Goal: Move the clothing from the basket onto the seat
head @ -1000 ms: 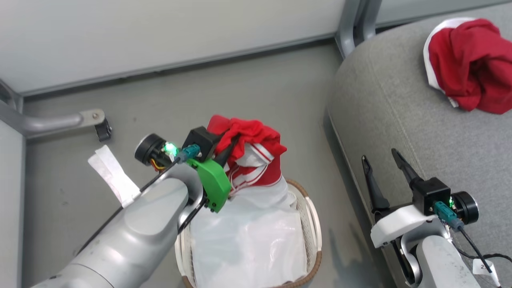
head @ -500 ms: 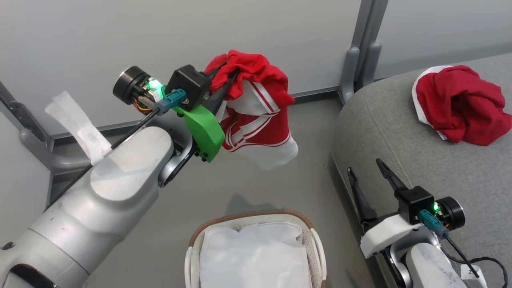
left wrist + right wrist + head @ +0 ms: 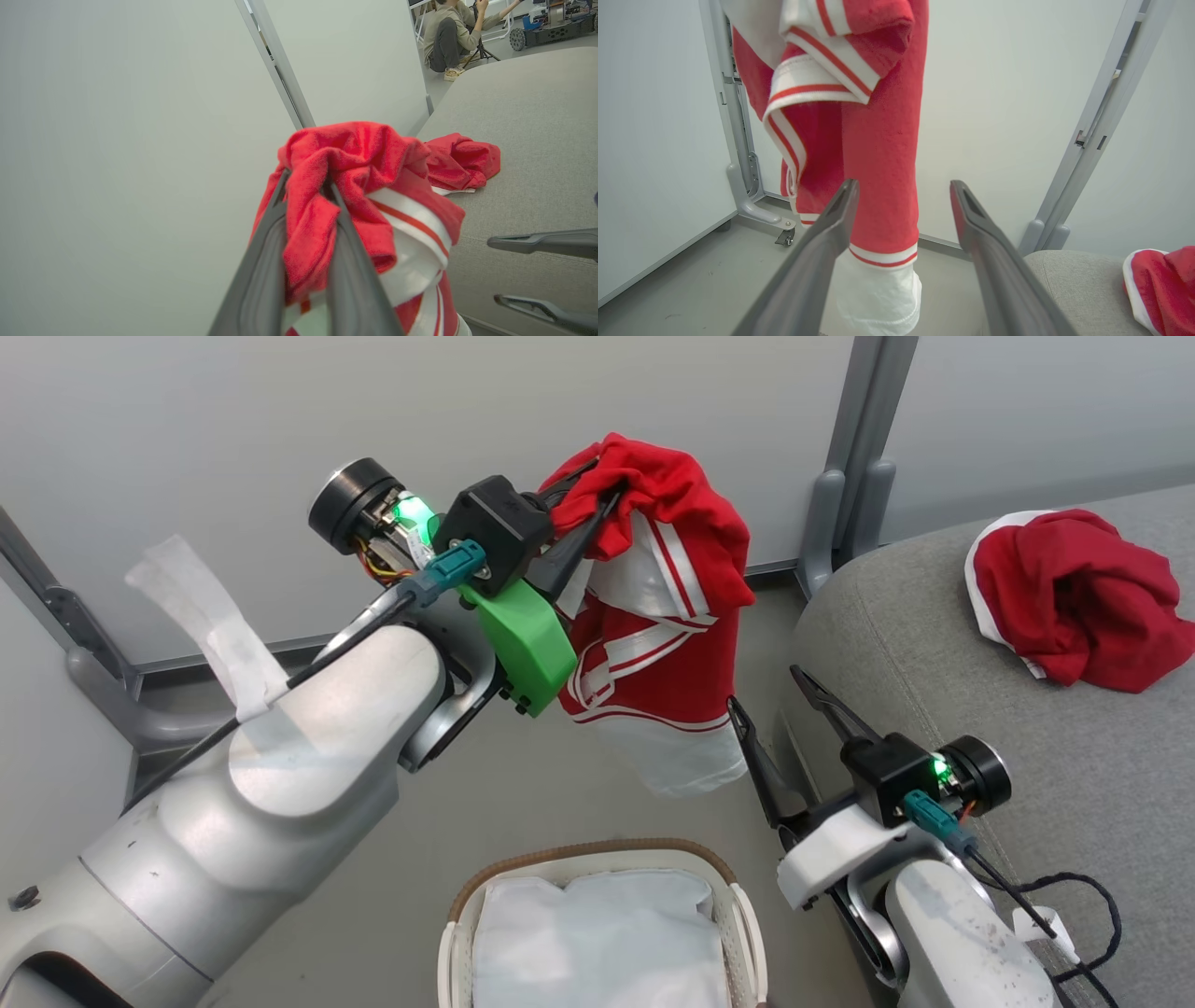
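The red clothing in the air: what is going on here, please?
The robot's left hand is shut on a red garment with white stripes, which hangs in the air, clear of the basket and beside the grey sofa. The right hand is open next to the hanging cloth and holds nothing. A second red garment lies crumpled on the sofa. In the basket a white sheet is visible.
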`<state>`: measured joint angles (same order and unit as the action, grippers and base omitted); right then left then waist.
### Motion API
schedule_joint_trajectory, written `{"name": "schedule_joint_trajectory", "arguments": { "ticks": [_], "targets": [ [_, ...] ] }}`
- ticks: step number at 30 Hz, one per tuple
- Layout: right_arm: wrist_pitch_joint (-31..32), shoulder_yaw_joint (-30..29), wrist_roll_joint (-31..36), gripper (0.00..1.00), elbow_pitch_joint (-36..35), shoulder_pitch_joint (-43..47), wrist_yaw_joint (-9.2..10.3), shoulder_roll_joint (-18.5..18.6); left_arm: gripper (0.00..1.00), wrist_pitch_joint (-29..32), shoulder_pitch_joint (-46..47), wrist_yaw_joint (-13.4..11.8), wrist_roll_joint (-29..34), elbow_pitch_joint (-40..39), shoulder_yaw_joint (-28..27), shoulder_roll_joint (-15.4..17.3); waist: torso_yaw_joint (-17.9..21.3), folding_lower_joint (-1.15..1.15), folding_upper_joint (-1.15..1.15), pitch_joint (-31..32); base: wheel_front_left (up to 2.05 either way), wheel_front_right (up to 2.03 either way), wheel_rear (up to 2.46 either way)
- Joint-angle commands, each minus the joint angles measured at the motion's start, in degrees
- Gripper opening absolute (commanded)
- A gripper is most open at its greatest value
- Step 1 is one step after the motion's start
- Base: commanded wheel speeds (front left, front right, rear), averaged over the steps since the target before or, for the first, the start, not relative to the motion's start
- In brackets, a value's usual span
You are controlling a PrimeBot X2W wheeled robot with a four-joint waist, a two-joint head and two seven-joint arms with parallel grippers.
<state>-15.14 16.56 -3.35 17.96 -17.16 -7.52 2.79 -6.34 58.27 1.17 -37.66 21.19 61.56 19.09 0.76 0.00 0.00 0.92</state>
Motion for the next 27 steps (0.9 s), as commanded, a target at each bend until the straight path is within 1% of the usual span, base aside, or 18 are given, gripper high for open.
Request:
{"name": "schedule_joint_trajectory", "arguments": {
  "ticks": [1,9,12,21,22,23,24,25,26,27],
  "targets": [
    [-0.02,0.20,0.93,1.00,0.54,-1.48,0.06,0.19,0.00,0.15,0.21,-0.38,0.63,-1.02,0.22,-0.02,-0.30,0.00,0.00,0.15,0.00,0.00,0.00],
    [-0.02,-0.39,5.70,1.00,6.50,-8.33,0.06,0.18,0.00,0.86,0.19,-1.29,1.03,-4.81,0.98,-0.15,-1.57,0.00,0.00,0.04,0.00,0.00,0.00],
    [-0.02,0.53,6.61,1.00,8.78,-10.51,0.06,0.17,0.00,0.87,0.17,-1.34,1.18,-5.85,1.37,-0.31,-2.00,0.00,0.00,-0.13,0.00,0.00,0.00],
    [-0.02,7.76,2.74,1.00,13.34,-17.48,0.06,0.57,0.00,1.11,-0.10,-1.50,1.20,-8.58,2.38,-0.84,-3.05,0.00,0.00,-0.53,0.00,0.00,0.00],
    [-0.02,8.26,2.33,0.47,13.64,-18.17,0.07,0.65,0.00,1.06,-0.39,-1.59,0.87,-8.78,2.32,-0.84,-3.16,0.00,0.00,-0.60,0.00,0.00,0.00],
    [-0.02,8.66,1.98,0.38,13.85,-18.64,0.07,0.72,0.00,0.96,-0.72,-1.72,0.61,-8.83,2.21,-0.77,-3.25,0.00,0.00,-0.66,0.00,0.00,0.00],
    [-0.02,9.01,1.60,0.24,14.05,-19.10,0.06,0.84,0.00,0.91,-1.21,-1.82,0.31,-8.81,2.13,-0.57,-3.34,0.00,0.00,-0.75,0.00,0.00,0.00],
    [-0.02,9.23,1.38,0.14,14.20,-19.44,0.06,0.95,0.00,0.81,-1.66,-1.95,0.05,-8.72,2.05,-0.40,-3.41,0.00,0.00,-0.82,0.00,0.00,0.00],
    [-0.02,9.44,1.11,0.00,14.23,-19.77,0.06,1.09,0.00,0.67,-2.22,-2.13,-0.38,-8.52,1.93,-0.22,-3.48,0.00,0.00,-0.90,0.00,0.00,0.00],
    [-0.02,9.53,1.01,0.00,14.19,-19.95,0.06,1.18,0.00,0.56,-2.64,-2.28,-0.71,-8.29,1.80,-0.07,-3.52,0.00,0.00,-0.96,0.00,0.00,0.00]
  ]
}}
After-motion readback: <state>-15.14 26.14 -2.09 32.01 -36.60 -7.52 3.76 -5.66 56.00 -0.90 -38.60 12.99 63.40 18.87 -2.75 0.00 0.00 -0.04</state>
